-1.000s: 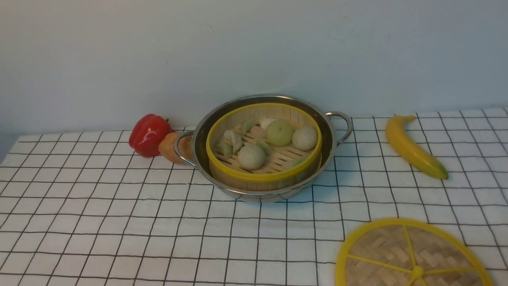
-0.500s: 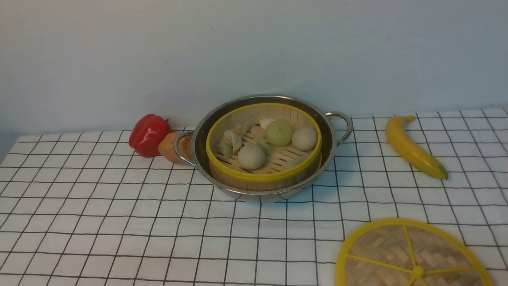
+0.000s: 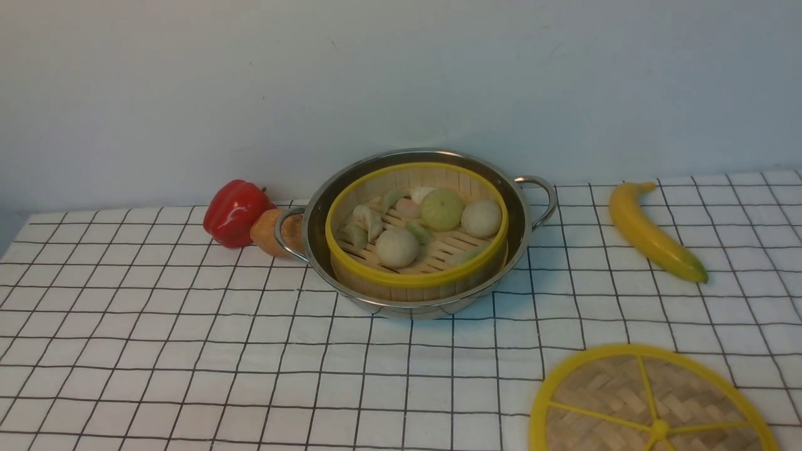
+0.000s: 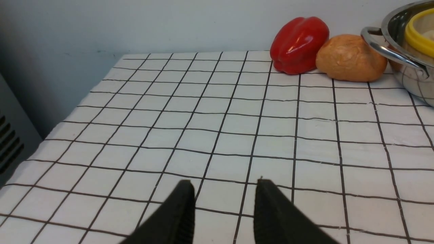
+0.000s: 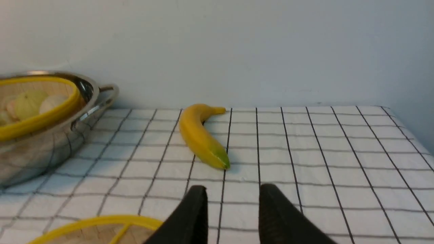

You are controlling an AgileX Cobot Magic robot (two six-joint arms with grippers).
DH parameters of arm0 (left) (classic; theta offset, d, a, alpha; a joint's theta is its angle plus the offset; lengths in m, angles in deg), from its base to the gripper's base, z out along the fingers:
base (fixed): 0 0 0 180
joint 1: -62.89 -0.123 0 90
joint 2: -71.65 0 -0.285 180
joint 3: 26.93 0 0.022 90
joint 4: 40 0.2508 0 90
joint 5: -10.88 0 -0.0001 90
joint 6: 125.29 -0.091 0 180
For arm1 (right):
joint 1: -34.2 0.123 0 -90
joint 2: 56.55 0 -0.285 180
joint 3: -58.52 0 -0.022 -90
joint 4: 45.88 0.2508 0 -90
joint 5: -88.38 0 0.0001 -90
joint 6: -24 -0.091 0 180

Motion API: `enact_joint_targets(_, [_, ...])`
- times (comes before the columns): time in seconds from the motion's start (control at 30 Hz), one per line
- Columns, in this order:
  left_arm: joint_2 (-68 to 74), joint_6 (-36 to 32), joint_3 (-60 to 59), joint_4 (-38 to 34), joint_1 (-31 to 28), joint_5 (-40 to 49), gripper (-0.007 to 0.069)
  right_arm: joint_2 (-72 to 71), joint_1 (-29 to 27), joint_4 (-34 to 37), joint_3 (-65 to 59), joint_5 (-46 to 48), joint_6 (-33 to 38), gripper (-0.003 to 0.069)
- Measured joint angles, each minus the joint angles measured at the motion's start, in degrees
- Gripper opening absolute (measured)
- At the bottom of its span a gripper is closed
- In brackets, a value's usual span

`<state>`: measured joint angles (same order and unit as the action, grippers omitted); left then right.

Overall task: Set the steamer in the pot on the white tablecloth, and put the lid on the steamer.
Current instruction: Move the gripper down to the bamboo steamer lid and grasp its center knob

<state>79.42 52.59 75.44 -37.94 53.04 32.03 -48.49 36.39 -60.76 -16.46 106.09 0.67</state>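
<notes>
My two grippers, left (image 4: 224, 184) and right (image 5: 233, 189), stand partway open, empty. One steamer (image 3: 416, 279) sits inside one pot (image 3: 413, 308); one lid (image 3: 601, 391) lies at its four o'clock, near edge cut off. One potato-like thing (image 3: 266, 233) is partly hidden behind the pot's handle.

Two pairs of dark, tapering gripper fingers, left (image 4: 224, 195) and right (image 5: 233, 200); both blurred, surface apparently matte black.

Banana (image 5: 203, 139) nr pot (image 5: 76, 135); R tool (image 5: 233, 188) open, prob. empty.
</notes>
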Motion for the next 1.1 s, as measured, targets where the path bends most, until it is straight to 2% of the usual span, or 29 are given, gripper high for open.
enact_joint_targets(0.2, [0.0, 0.0, 0.0, 0.0, 0.0, 0.0, 0.0243, 7.0, 0.0, 4.1, 11.7, 2.1, 3.0, 0.0240])
enact_joint_targets(0.3, [0.0, 0.0, 0.0, 0.0, 0.0, 0.0, 0.0243, 17.7, 0.0, 9.5, 19.3, 8.8, 9.6, 0.0240])
enact_joint_targets(0.37, [0.0, 0.0, 0.0, 0.0, 0.0, 0.0, 0.0243, 23.6, 0.0, 15.4, 23.5, 14.1, 17.0, 0.0240])
enact_joint_targets(0.5, [0.0, 0.0, 0.0, 0.0, 0.0, 0.0, 0.0243, 36.1, 0.0, 28.9, 32.7, 26.9, 39.4, 0.0240])
enact_joint_targets(0.57, [0.0, 0.0, 0.0, 0.0, 0.0, 0.0, 0.0243, 41.7, 0.0, 35.0, 36.5, 31.1, 47.5, 0.0240])
enact_joint_targets(0.63, [0.0, 0.0, 0.0, 0.0, 0.0, 0.0, 0.0243, 46.3, 0.0, 40.9, 38.5, 32.6, 51.4, 0.0240])
enact_joint_targets(0.67, [0.0, 0.0, 0.0, 0.0, 0.0, 0.0, 0.0243, 49.2, 0.0, 47.3, 39.4, 33.3, 53.9, 0.0240])
enact_joint_targets(0.7, [0.0, 0.0, 0.0, 0.0, 0.0, 0.0, 0.0243, 49.7, 0.0, 47.3, 39.5, 33.3, 53.9, 0.0240])
enact_joint_targets(0.77, [0.0, 0.0, 0.0, 0.0, 0.0, 0.0, 0.0243, 55.9, 0.1, 58.7, 40.0, 34.9, 58.0, 0.0240])
enact_joint_targets(0.83, [0.0, 0.0, 0.0, 0.0, 0.0, 0.0, 0.0243, 58.0, 0.1, 60.4, 40.3, 35.6, 59.8, 0.0240])
enact_joint_targets(0.9, [0.0, 0.0, 0.0, 0.0, 0.0, 0.0, 0.0243, 63.2, 0.1, 59.8, 41.9, 38.7, 64.4, 0.0240])
enact_joint_targets(1.0, [0.0, 0.0, 0.0, 0.0, 0.0, 0.0, 0.0243, 67.5, 1.0, 55.6, 43.6, 41.3, 66.4, 0.0240])
enact_joint_targets(1.07, [0.0, 0.0, 0.0, 0.0, 0.0, 0.0, 0.0243, 70.5, 3.2, 51.9, 44.9, 42.0, 66.2, 0.0240])
enact_joint_targets(1.1, [0.0, 0.0, 0.0, 0.0, 0.0, 0.0, 0.0243, 72.9, 6.3, 48.3, 45.8, 42.1, 65.1, 0.0240])
